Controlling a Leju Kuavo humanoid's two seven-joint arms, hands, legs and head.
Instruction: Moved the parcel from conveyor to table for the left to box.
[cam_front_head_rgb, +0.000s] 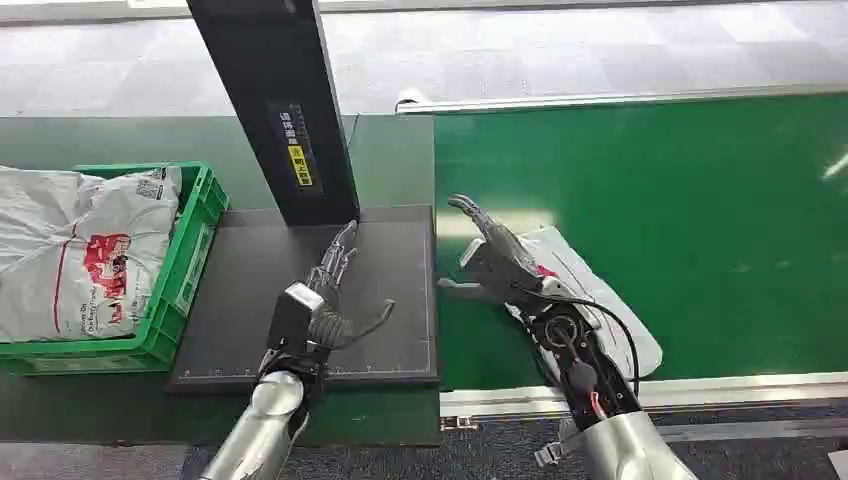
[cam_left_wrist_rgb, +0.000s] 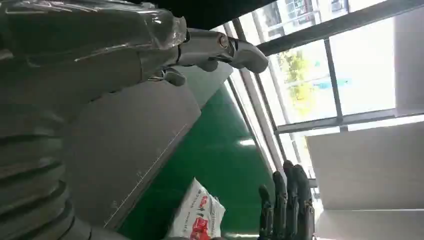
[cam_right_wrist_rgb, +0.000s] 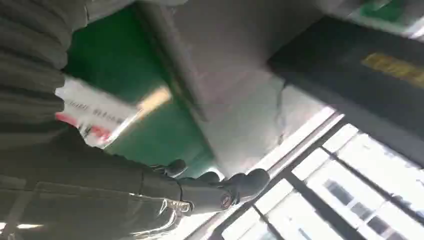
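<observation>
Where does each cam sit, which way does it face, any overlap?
Head: high on the body, looking down at conveyor, black mat, green crate; both arms show, left hand, right hand.
Left wrist: behind the left hand, facing parcel and windows.
Right wrist: behind the right hand, facing belt and windows.
Shared: parcel.

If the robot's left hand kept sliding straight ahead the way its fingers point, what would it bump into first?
Probably the black upright post. The left hand is open over the dark mat, fingers aimed up toward the post's base just ahead. Nothing else lies between them in the head view, though its height above the mat is hard to judge.
</observation>
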